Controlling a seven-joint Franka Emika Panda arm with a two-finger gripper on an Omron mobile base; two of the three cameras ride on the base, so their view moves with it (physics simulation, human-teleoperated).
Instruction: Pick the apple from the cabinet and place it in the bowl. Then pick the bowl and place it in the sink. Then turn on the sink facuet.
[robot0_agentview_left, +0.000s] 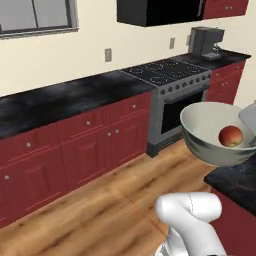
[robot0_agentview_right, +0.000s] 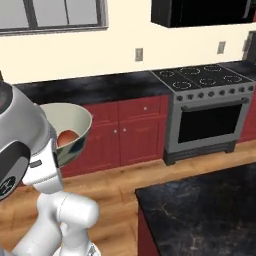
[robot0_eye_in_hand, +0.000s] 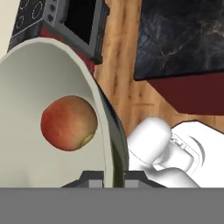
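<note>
We see our gripper (robot0_eye_in_hand: 114, 177) pinching the rim of the bowl (robot0_eye_in_hand: 39, 83). The bowl hangs above the floor (robot0_agentview_left: 115, 200). The apple (robot0_eye_in_hand: 68, 123) lies inside, just beyond the gripper.

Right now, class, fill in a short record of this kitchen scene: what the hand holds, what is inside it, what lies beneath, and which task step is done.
held item: bowl, carried in the air, tilted
hand: hand shut on the bowl's rim, one finger on each side of the wall
inside bowl: apple, resting against the inner wall
below bowl: wooden floor, between the red cupboards and a dark counter
nearby: stove against the back wall
step done: apple in bowl
</note>
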